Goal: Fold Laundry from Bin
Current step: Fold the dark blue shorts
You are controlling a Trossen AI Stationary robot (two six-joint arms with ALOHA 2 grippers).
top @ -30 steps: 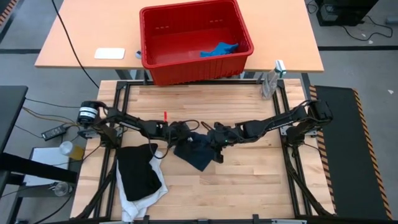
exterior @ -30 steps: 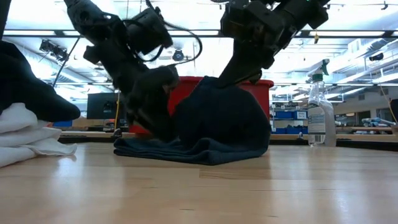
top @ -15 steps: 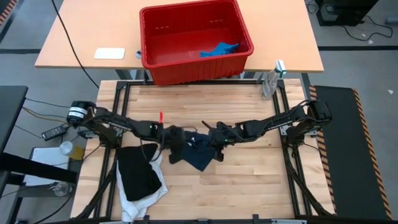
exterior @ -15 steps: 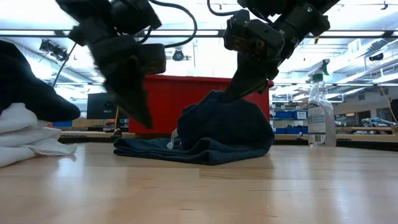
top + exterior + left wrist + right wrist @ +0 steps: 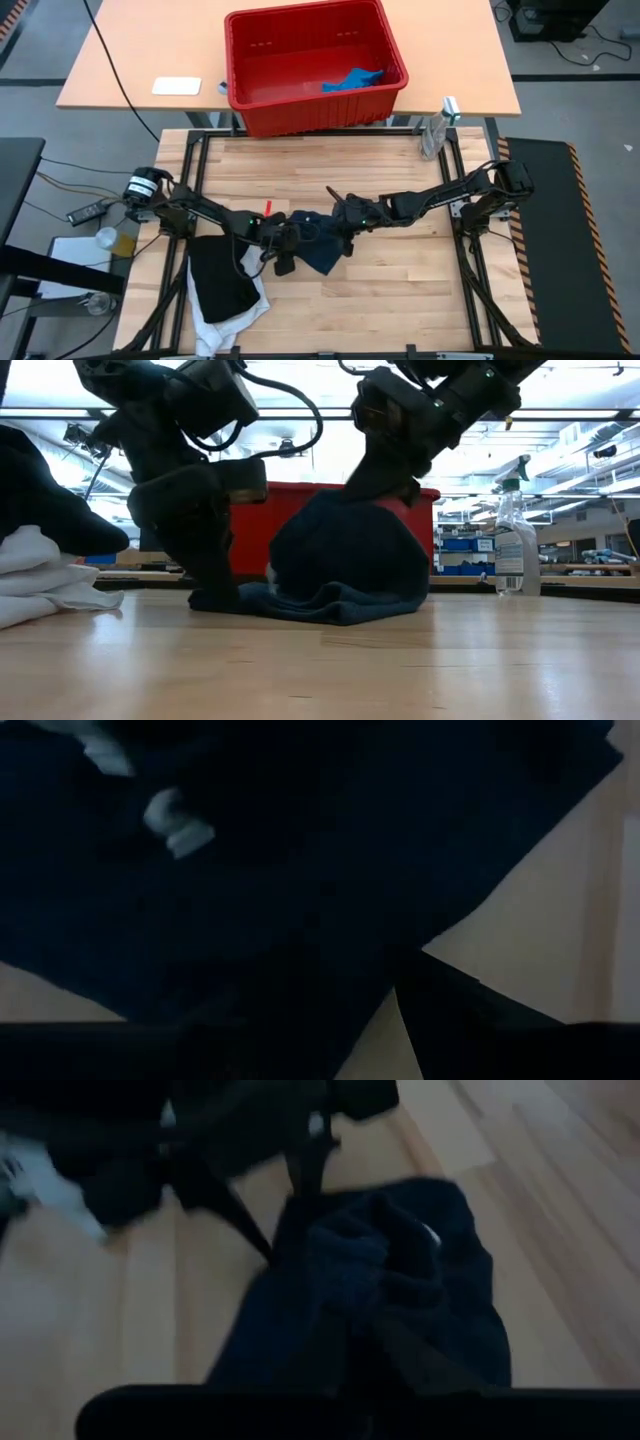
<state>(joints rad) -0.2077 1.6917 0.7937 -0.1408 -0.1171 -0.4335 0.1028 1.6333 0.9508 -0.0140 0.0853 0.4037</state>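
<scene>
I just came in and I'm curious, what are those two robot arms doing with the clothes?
They are folding laundry. The right gripper is shut on the dark navy garment, holding one side up off the table. The left gripper presses down at its other edge. Black and white clothes lie nearby.

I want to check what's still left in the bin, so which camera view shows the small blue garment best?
The high view: it looks straight down into the red bin, where the small blue garment lies against the right wall. The low view sees only the bin's outer wall, and neither wrist view shows the garment.
</scene>
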